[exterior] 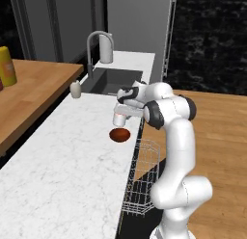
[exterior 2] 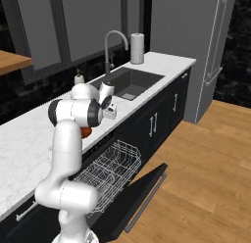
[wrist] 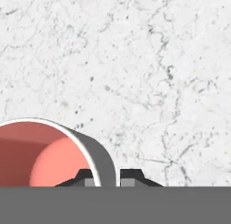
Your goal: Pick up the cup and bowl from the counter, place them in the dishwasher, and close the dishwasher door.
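cup (wrist: 54,155) cut off by left and bottom edges in hand view. bowl (exterior 2: 87,132) mostly hidden behind the arm in right base view. dishwasher door (exterior 2: 142,193) lower end cut off.

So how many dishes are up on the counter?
2. The cup sits at the counter's front edge, with the pincer shut on its rim. The bowl is right beside it.
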Robot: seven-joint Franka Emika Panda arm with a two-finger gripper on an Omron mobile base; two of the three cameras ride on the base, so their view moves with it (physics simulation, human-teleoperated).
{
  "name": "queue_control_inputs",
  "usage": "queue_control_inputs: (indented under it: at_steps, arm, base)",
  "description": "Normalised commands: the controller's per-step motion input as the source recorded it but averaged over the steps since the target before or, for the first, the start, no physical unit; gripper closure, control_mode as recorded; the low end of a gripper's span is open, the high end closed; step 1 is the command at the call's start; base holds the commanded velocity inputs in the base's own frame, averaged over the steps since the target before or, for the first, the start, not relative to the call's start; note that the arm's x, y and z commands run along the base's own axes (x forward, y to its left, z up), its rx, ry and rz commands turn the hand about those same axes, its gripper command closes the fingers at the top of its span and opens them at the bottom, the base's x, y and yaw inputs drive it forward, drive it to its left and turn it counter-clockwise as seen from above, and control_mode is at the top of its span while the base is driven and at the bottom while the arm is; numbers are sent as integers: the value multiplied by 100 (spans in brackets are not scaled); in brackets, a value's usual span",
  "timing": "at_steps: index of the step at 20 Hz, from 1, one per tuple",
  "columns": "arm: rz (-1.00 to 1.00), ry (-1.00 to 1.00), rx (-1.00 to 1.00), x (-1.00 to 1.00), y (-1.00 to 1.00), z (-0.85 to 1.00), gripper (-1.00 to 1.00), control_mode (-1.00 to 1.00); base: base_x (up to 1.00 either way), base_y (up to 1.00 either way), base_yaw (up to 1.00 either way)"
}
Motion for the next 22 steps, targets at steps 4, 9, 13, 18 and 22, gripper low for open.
queue_control_inputs:
  at_steps: [4, 9, 13, 18, 22]
  arm:
    - [-2, -7, 6, -17, -43, 1, 100, -100]
    - [-8, -15, 13, -54, -91, 16, 100, -100]
    - [-7, -13, 14, -99, -100, 2, 100, -100]
    - [-2, -19, 5, -100, -73, -5, 100, -100]
    - [-8, -1, 0, -89, -30, -4, 100, -100]
  base:
    - [0, 0, 0]
    - [0, 0, 0]
    - [0, 0, 0]
    - [0, 0, 0]
    - [0, 0, 0]
